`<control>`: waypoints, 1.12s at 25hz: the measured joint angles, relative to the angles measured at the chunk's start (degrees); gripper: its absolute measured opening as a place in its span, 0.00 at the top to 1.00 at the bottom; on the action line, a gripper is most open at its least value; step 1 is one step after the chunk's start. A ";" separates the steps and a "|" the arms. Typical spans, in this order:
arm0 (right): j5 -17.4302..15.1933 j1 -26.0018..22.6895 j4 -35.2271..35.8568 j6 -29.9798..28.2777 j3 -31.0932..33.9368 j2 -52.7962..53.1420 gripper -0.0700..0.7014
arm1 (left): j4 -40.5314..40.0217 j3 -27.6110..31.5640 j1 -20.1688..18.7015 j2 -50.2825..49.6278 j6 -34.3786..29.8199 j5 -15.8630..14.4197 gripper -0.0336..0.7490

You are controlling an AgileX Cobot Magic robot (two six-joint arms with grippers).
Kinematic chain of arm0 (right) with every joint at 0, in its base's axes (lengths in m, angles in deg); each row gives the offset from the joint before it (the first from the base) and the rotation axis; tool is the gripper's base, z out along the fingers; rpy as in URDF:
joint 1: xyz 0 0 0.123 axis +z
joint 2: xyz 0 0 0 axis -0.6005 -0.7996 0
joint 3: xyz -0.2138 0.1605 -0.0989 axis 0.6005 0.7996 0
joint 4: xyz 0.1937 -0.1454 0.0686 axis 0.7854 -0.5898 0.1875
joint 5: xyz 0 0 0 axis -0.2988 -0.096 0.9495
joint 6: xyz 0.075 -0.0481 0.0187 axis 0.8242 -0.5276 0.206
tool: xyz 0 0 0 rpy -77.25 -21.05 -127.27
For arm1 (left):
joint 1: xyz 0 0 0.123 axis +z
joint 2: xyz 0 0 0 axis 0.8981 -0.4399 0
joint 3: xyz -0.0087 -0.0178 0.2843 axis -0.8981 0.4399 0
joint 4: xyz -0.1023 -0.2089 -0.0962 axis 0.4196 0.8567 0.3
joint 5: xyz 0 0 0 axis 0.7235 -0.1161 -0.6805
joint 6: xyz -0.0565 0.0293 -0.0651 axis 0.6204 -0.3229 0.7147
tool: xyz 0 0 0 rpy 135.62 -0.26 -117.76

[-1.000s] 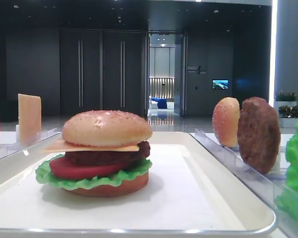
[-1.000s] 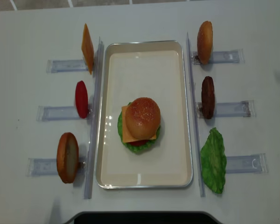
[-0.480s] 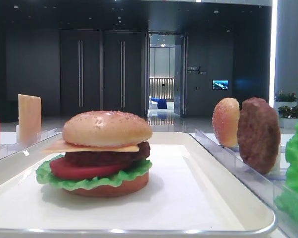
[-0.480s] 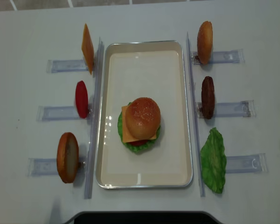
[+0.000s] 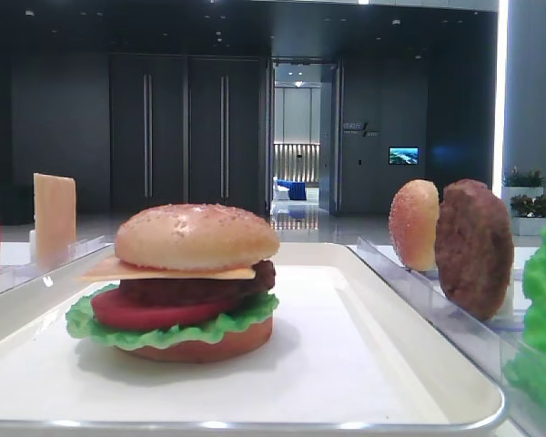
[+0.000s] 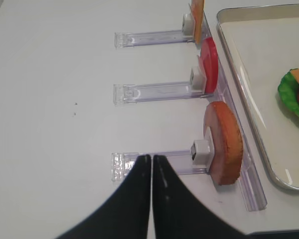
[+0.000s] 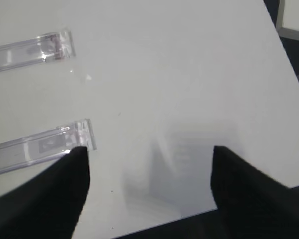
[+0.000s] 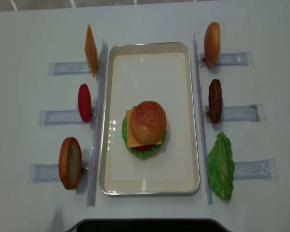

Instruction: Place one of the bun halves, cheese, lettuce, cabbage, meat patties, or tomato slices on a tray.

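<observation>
A stacked burger (image 8: 146, 126) with bun, cheese, patty, tomato and lettuce sits on the cream tray (image 8: 150, 186). Left of the tray, cheese (image 8: 90, 50), a tomato slice (image 8: 84, 102) and a bun half (image 8: 70, 163) stand in clear holders. On the right stand a bun half (image 8: 212, 36), a meat patty (image 8: 215, 100) and lettuce (image 8: 221, 166). My left gripper (image 6: 152, 157) is shut and empty, just left of the near bun half (image 6: 224, 142). My right gripper (image 7: 149, 149) is open over bare table, holding nothing.
Long clear rails (image 8: 97, 121) run along both sides of the tray. In the right wrist view two clear holder ends (image 7: 40, 147) lie left of the gripper, and the table's right edge (image 7: 289, 69) is close. Neither arm shows in the overhead view.
Nothing on the table has moved. A faint shadow at the overhead view's right edge has slid toward the front. The left gripper stays shut.
</observation>
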 joint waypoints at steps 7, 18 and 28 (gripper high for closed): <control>-1.85 0.00 2.59 -2.83 1.31 12.77 0.28 | 0.00 0.00 0.00 0.00 0.00 0.00 0.96; -2.17 0.00 4.00 -3.89 1.42 24.90 0.28 | 0.00 0.00 0.00 0.00 0.00 0.00 0.96; -2.17 0.00 4.06 -3.89 1.42 25.04 0.28 | 0.00 0.00 0.00 0.00 0.00 0.00 0.96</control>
